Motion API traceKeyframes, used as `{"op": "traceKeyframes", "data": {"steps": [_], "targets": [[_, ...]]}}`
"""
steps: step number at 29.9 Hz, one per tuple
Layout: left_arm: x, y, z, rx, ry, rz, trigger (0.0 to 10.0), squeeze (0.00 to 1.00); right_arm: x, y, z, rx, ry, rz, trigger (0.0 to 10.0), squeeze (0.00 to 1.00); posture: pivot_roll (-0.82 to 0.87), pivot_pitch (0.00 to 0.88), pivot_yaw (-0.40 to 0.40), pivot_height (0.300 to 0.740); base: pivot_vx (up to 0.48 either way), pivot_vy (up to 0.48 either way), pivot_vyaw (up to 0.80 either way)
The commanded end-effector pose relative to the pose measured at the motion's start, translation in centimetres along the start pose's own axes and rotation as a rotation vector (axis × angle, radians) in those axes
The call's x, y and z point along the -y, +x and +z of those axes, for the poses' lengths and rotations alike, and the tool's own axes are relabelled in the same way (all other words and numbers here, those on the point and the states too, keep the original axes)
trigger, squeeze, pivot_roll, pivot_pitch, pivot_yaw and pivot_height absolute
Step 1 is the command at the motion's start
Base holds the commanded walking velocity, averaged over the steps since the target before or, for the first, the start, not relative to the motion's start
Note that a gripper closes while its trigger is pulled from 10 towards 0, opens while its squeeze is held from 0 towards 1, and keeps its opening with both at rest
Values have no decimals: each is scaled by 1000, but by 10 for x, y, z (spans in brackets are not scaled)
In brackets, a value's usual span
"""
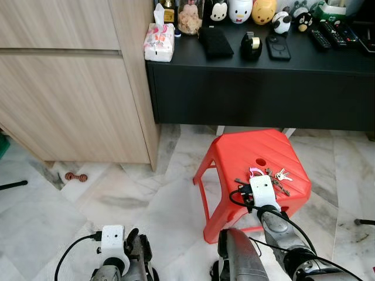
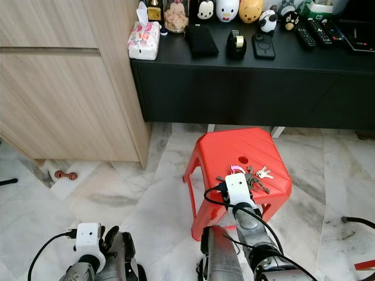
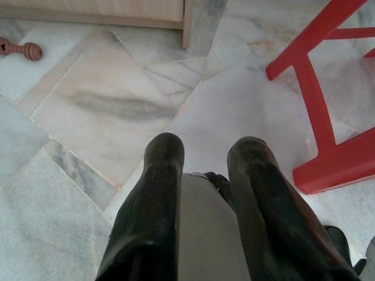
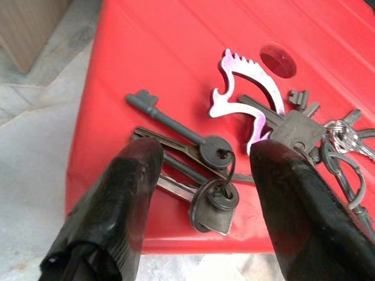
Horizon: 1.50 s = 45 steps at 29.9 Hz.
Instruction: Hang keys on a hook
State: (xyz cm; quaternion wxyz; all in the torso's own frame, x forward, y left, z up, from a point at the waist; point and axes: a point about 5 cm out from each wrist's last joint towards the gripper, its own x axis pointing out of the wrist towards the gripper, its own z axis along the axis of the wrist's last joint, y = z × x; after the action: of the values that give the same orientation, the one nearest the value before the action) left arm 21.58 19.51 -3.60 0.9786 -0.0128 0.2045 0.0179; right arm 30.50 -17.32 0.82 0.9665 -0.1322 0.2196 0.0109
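Right wrist view first: right gripper [image 4: 202, 175] spread wide over the near edge of the red stool [image 4: 146, 52], one finger [image 4: 111, 205] to each side of the keys [image 4: 234, 152], nothing pinched between them yet. Bunch flat on the seat: a dark long-shanked key, a fat fob on the ring, a pale pink horse-shaped charm [image 4: 243, 96], more silver keys trailing off to the right. Whether the fingertips touch the seat, impossible to say.

Nearest in the head views: left gripper [image 1: 136, 249] low at the left over the marble floor [image 1: 53, 222], idle. Fingers [image 3: 158, 199] held a little apart, empty.

Further out, stool right of centre, keys on its near right part beside a small round hole in the seat, right gripper just on their near side. Left of that, a small brown dumbbell-shaped toy [image 1: 76, 177] on the floor, well apart from everything.

Beyond: wooden cabinet [image 1: 64, 88] far left, black sideboard [image 1: 263, 88] far right, with a tissue pack [image 1: 159, 42], figurines and remotes on top.

No hook to be made out anywhere here.

Progress, by the look of it: very early. Keys not lifted, grasp not closed. Left to do: close on the bunch, pick it up, find the hook, carry the keys there, hang them by the ring.
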Motion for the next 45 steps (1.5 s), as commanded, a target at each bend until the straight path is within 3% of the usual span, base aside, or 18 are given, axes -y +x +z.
{"op": "traceKeyframes", "data": {"steps": [1, 27, 28, 29, 45], "targets": [[1, -5, -8, -25, -14, 6, 10000, 0, 5, -2, -9, -44, -10, -24, 10000, 0, -20, 224, -63, 597, 0, 0, 0], [2, -3, -7, -36, -4, 3, 10000, 0, 2, -8, -27, -126, -28, -46, 10000, 0, -18, 224, -57, 597, 0, 0, 0], [1, -2, -6, -36, -4, 4, 10000, 0, 1, -8, -28, -129, -28, -43, 3765, 0, -19, 223, -58, 597, 0, 0, 0], [1, -2, -6, -36, -4, 5, 10000, 0, 0, -8, -29, -132, -31, -41, 39, 0, -18, 224, -58, 597, 0, 0, 0], [1, -2, -6, -37, -4, 6, 10000, 0, 0, -9, -30, -143, -36, -39, 0, 0, -16, 224, -59, 597, 0, 0, 0]]}}
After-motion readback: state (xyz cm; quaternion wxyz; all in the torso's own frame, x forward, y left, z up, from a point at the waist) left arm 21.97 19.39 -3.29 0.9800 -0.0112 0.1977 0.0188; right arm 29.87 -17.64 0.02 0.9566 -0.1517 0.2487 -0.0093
